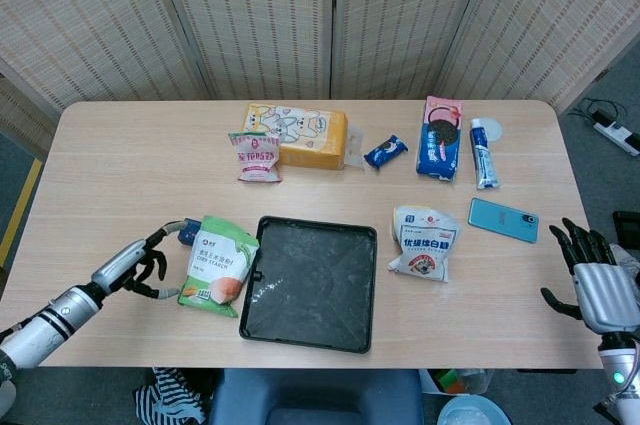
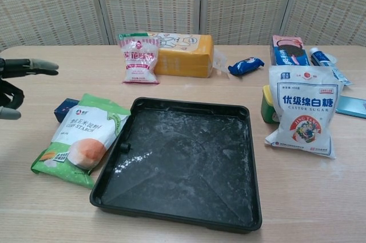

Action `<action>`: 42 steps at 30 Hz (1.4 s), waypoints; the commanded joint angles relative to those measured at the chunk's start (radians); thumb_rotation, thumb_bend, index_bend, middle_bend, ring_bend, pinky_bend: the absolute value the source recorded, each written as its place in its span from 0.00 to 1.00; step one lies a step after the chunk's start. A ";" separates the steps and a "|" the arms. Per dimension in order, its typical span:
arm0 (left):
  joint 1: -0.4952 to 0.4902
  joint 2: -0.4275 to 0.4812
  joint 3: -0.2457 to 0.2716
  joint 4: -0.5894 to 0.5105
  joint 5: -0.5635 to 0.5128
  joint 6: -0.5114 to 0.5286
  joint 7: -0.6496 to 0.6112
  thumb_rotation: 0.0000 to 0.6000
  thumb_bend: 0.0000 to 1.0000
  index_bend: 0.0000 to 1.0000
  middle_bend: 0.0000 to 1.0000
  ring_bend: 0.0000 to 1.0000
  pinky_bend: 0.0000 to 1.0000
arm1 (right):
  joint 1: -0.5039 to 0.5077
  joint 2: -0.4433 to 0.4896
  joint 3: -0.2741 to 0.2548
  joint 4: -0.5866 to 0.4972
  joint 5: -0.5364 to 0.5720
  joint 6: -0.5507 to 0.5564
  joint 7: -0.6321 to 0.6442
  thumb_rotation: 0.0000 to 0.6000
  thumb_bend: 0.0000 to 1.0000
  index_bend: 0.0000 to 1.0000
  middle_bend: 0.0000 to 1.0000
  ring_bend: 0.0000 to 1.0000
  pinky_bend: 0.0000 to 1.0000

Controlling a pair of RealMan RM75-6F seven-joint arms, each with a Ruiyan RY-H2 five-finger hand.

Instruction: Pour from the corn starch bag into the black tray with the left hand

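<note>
The green and white corn starch bag (image 1: 215,263) (image 2: 84,138) lies flat on the table, touching the left rim of the black tray (image 1: 352,330) (image 2: 171,214). A thin dusting of white powder shows on the tray floor. My left hand (image 1: 140,267) (image 2: 17,86) hovers just left of the bag with its fingers spread and nothing in them. My right hand (image 1: 590,280) is off the table's right edge, fingers apart, empty; the chest view does not show it.
A small blue box (image 2: 64,108) lies behind the starch bag. A white castor sugar bag (image 2: 302,111) stands right of the tray with a yellow-green tub (image 2: 267,104) beside it. Snack bags, a yellow pack (image 1: 300,137), toothpaste and a teal phone (image 1: 503,219) line the back and right.
</note>
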 commanded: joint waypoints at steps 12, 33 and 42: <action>0.496 -0.342 -0.419 -0.200 -0.001 -0.208 0.701 1.00 0.18 0.00 0.00 0.01 0.08 | -0.005 0.002 0.021 0.000 0.025 0.017 0.000 1.00 0.28 0.00 0.00 0.00 0.00; 0.477 -0.575 -0.600 0.030 -0.077 -0.337 1.300 1.00 0.17 0.00 0.00 0.00 0.00 | -0.029 -0.056 0.068 -0.008 0.079 0.130 -0.203 1.00 0.28 0.00 0.00 0.00 0.00; 0.484 -0.566 -0.588 0.018 -0.081 -0.316 1.283 1.00 0.17 0.01 0.00 0.00 0.00 | -0.025 -0.052 0.061 -0.012 0.077 0.105 -0.196 1.00 0.28 0.00 0.00 0.00 0.00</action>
